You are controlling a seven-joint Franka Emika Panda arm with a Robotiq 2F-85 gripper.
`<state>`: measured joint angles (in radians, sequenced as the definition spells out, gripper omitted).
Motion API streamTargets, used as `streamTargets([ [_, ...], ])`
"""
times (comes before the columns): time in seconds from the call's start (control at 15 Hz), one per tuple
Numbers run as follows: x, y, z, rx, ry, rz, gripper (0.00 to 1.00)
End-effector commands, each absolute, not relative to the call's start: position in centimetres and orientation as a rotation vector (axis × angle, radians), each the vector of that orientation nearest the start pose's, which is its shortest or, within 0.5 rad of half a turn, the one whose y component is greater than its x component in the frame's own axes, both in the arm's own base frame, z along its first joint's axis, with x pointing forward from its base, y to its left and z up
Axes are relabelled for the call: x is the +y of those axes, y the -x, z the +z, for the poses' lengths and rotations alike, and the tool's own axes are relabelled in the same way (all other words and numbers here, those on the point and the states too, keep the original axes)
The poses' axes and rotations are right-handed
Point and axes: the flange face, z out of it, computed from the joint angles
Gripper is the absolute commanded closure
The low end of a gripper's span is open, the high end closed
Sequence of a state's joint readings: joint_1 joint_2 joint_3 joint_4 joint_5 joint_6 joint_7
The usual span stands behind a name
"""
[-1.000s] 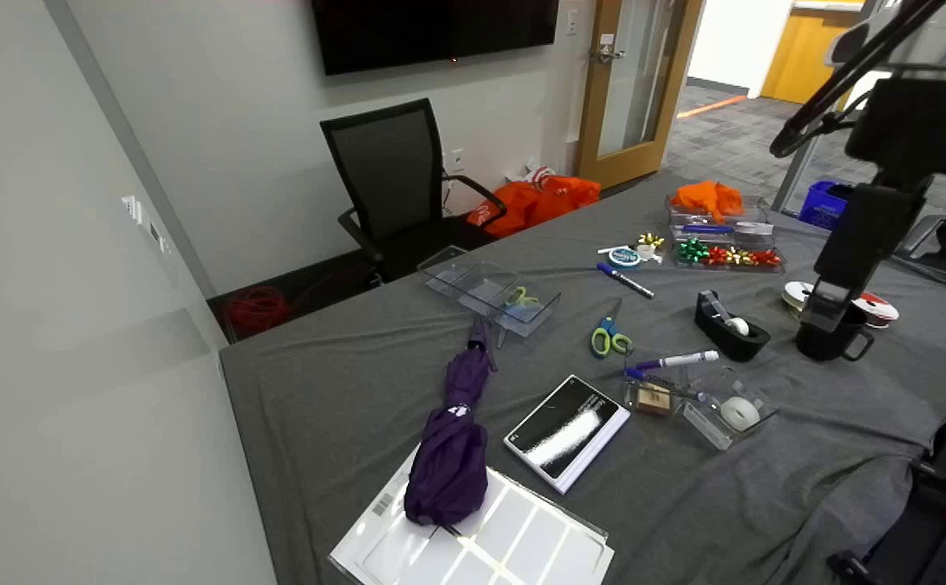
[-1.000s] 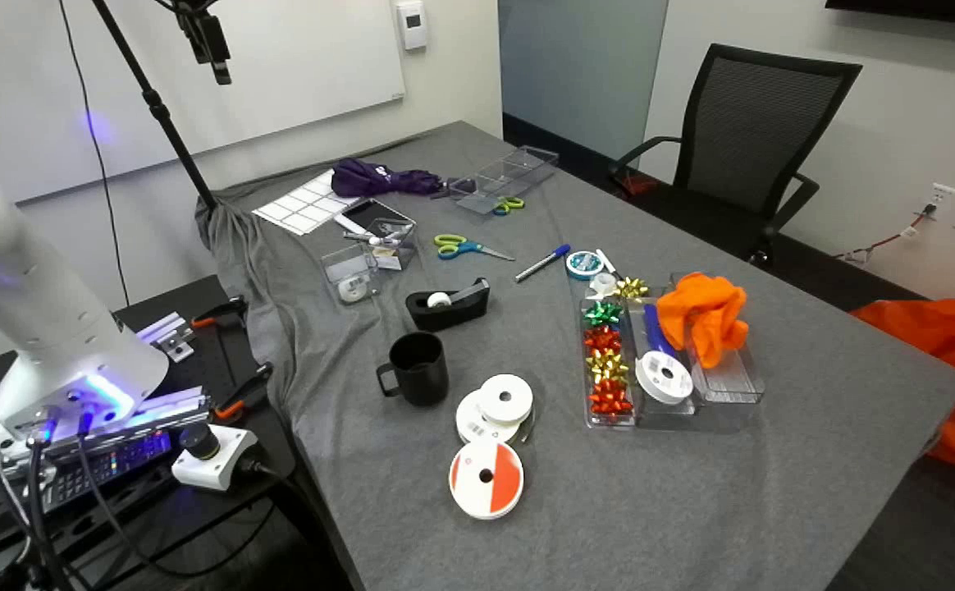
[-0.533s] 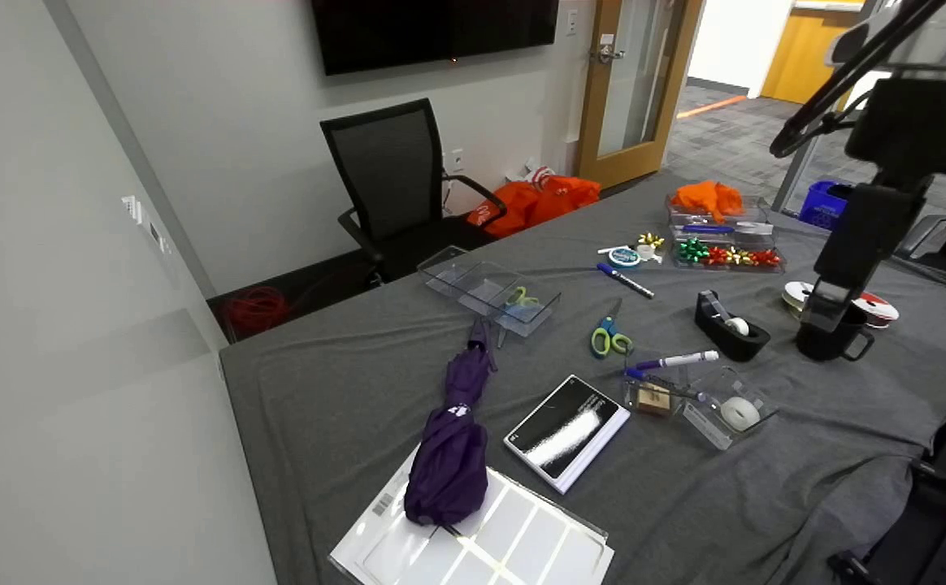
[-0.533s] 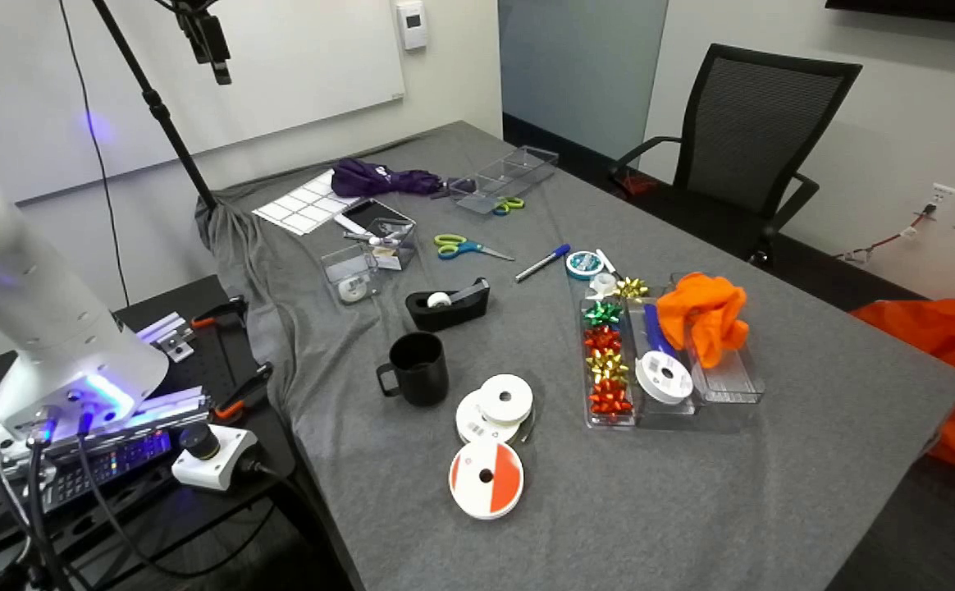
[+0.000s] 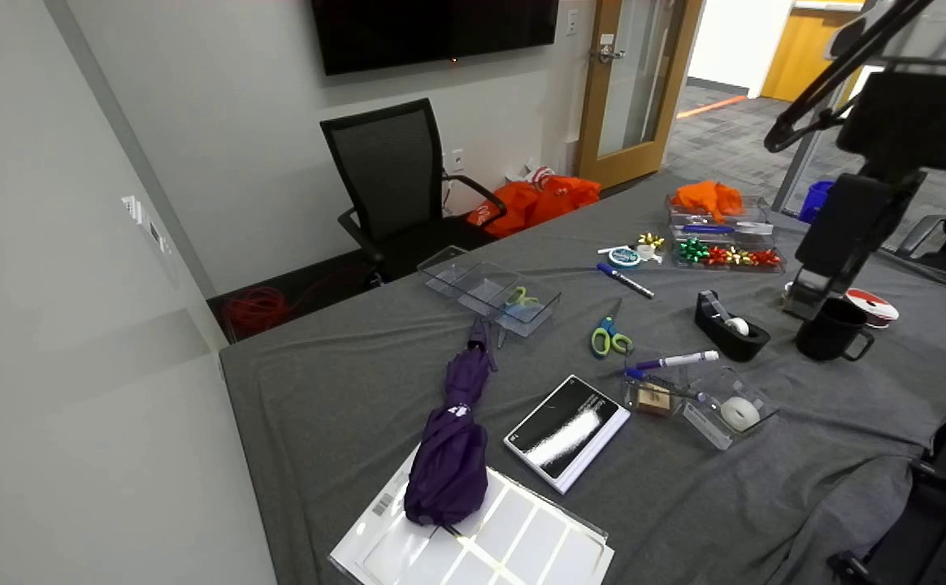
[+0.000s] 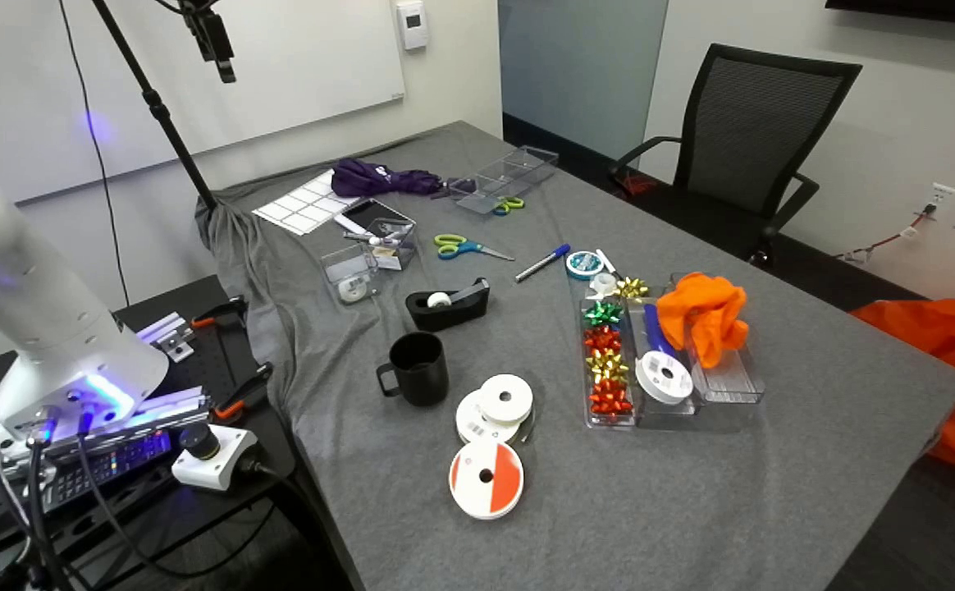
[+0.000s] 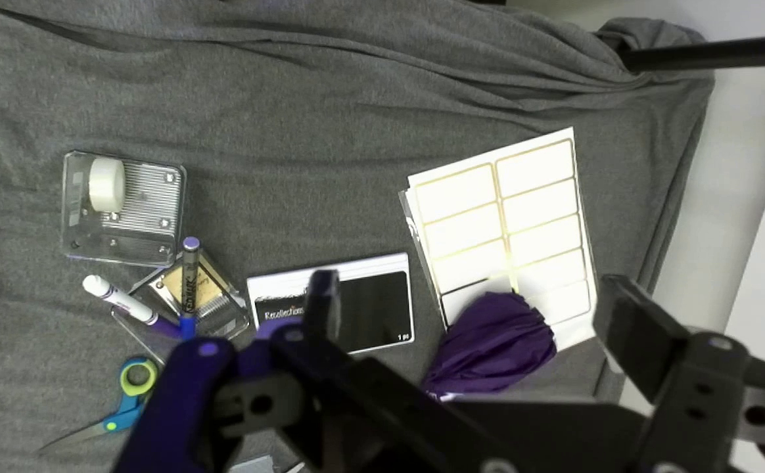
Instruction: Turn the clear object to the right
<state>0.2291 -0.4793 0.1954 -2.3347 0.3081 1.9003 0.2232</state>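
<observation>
Wide and empty, the end effector (image 7: 478,312) hangs high above the surface (image 5: 335,398), likely for a free approach, while the clear organizer (image 5: 488,290) lies untouched well below it.

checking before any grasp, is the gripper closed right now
No, the wrist view shows the gripper with its jaws standing wide apart.

The claw (image 6: 227,75) is hanging at the top, in front of the whiteboard (image 6: 305,57). Along the far part of the grey-covered surface (image 6: 650,509), a clear compartmented case (image 6: 506,174) is lying beside a purple umbrella (image 6: 383,178), green-handled scissors (image 6: 509,204) showing at the case's near edge. Closer in, a black mug (image 6: 420,377) is standing upright between a tape dispenser (image 6: 453,310) and white spools (image 6: 477,419).
</observation>
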Motion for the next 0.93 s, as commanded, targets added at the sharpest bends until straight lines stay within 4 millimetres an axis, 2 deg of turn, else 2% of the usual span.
streamTargets([
  [0.0, 18.9, -39.6, 50.8, 0.079, 2.892, -0.024, 0.00],
  [0.2, 17.6, -42.6, 49.3, 0.334, 2.866, -0.086, 0.00],
  [0.47, 16.3, -46.9, 45.7, 0.670, 2.796, -0.140, 0.00],
  [0.67, 16.0, -49.8, 42.9, 0.922, 2.714, -0.174, 0.00],
  [0.87, 16.1, -52.8, 41.2, 1.161, 2.597, -0.213, 0.00],
])
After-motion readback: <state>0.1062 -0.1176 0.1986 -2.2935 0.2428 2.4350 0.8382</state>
